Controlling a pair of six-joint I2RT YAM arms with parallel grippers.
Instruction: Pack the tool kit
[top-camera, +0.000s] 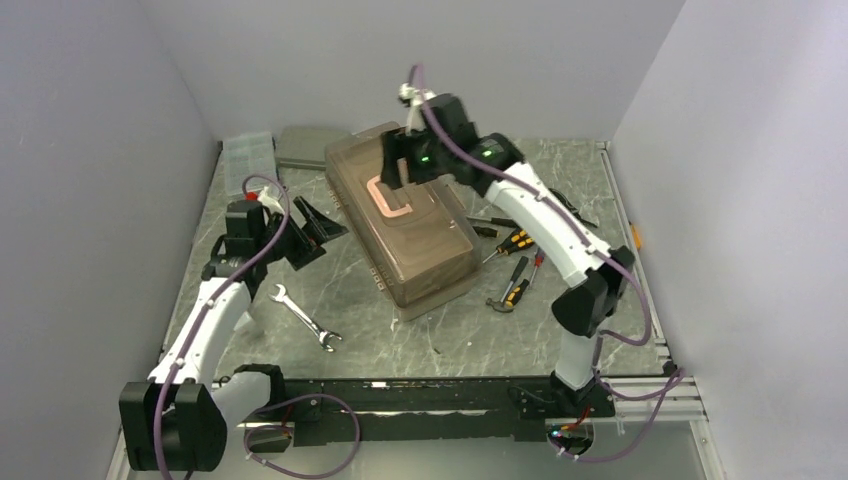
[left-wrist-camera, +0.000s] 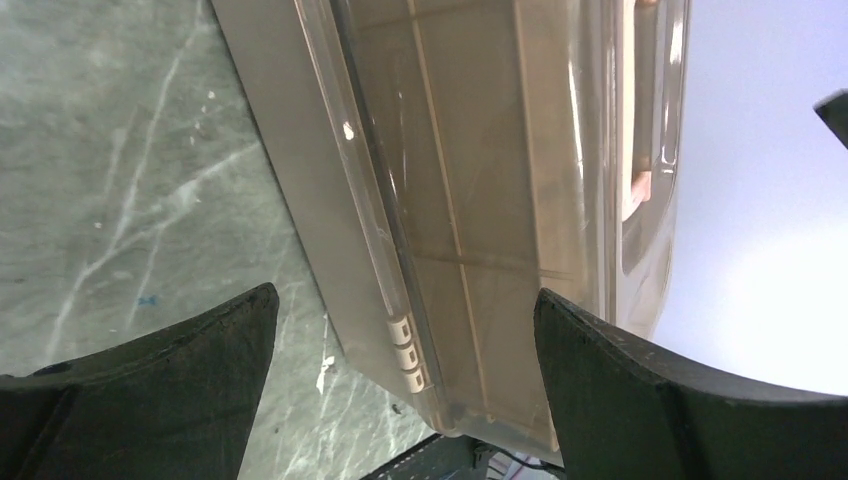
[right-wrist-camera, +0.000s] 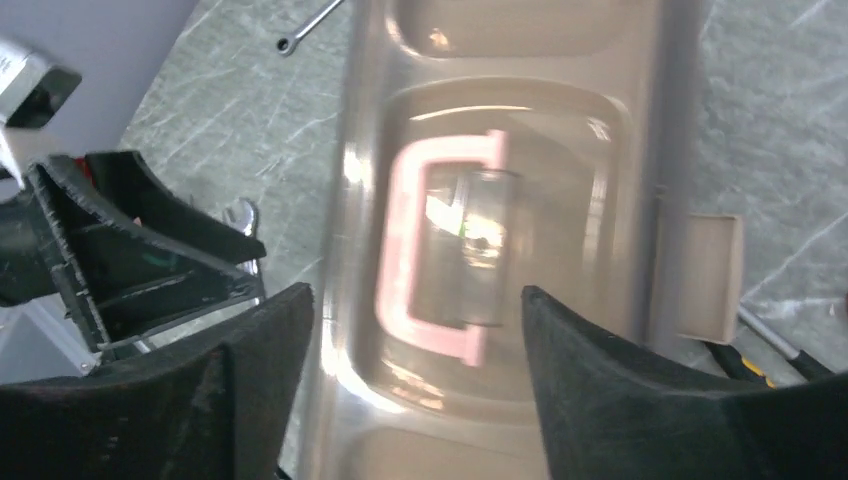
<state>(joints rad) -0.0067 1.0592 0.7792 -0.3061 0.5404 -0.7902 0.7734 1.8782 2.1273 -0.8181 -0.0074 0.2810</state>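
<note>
The tan-brown toolbox (top-camera: 420, 245) stands closed in the middle of the table, its pink handle (top-camera: 393, 197) flat on the smoky lid. My right gripper (top-camera: 400, 168) hovers open above the lid's far end; in its wrist view the handle (right-wrist-camera: 400, 250) lies between the open jaws (right-wrist-camera: 415, 320). My left gripper (top-camera: 312, 230) is open and empty just left of the box, facing its hinged side (left-wrist-camera: 480, 200). A steel wrench (top-camera: 305, 317) lies at front left. Black-orange screwdrivers (top-camera: 515, 240) and a hammer (top-camera: 508, 292) lie right of the box.
A clear compartmented organiser (top-camera: 248, 160) and a flat grey case (top-camera: 310, 145) sit at the back left. The box's latch flap (right-wrist-camera: 705, 275) sticks out on its right side. Walls close in on the left, back and right.
</note>
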